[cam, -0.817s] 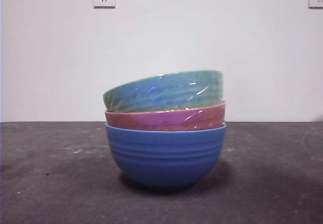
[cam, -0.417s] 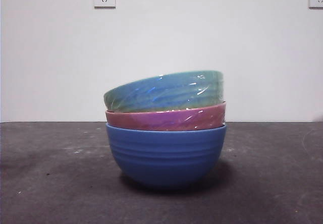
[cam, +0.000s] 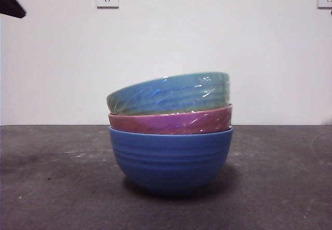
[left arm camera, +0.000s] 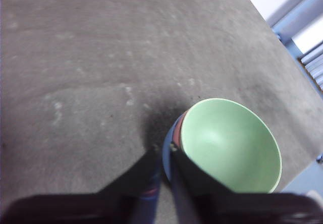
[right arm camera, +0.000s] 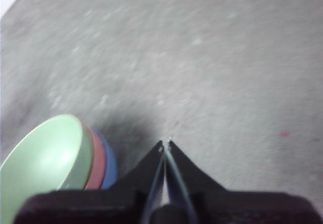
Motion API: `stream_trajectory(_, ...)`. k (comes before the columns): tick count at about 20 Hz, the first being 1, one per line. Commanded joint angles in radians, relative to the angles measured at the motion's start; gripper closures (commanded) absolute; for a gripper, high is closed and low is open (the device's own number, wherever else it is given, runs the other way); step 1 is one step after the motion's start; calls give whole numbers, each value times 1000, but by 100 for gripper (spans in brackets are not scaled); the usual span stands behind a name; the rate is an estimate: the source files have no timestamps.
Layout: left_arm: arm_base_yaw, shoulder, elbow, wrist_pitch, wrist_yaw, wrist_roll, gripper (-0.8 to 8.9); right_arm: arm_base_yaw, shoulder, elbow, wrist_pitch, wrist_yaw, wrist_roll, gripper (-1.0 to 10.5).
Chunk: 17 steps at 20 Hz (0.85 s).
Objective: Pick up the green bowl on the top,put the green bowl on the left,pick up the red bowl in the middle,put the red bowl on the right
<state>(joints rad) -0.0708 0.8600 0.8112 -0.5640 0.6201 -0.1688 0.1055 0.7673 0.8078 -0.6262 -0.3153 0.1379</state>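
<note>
**Left hand high and to the left of the stack, green bowl not yet gripped**

My left hand (left arm camera: 162,148) hangs above the surface (left arm camera: 75,57) with its two jaws nearly together, only a thin gap between them, grasping nothing. Its tips are still well away from the green bowl (left arm camera: 229,146), which lies lower and to one side; from above the bowl's pale inside is fully open to view. My right hand (right arm camera: 165,143) is clenched, tips meeting, empty, with the stack off to its side and farther from its tips.

From the front, the green bowl (cam: 168,92) sits tilted on top, nested in the red bowl (cam: 171,122), which sits in the blue bowl (cam: 171,157). A dark tip shows at the upper corner (cam: 10,2).

Judgement: the left hand is nearer and should take the rim; the jaws must spread first to straddle it.
</note>
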Motion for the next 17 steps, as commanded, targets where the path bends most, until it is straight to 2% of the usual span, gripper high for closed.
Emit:
stream_trajectory(1, -60, 20, 16, 18, -43, 14, 455, 1, 12, 3, 10, -5, 0, 760)
stream_trajectory(2, -95, 28, 17, 29, -55, 8, 459, 1, 13, 3, 9, -14, 7, 724)
stream_trajectory(5, -219, 80, 40, 26, -122, -21, 459, 1, 13, 3, 8, -27, 17, 720)
stream_trajectory(10, -462, 289, 188, -83, -336, -20, 460, 3, 13, 3, -2, -28, 22, 721)
stream_trajectory(14, -576, 477, 338, -175, -495, -10, 460, 3, 13, 3, -12, -28, 22, 721)
stream_trajectory(17, -614, 589, 402, -221, -576, 8, 464, 3, 13, 3, -13, -28, 22, 721)
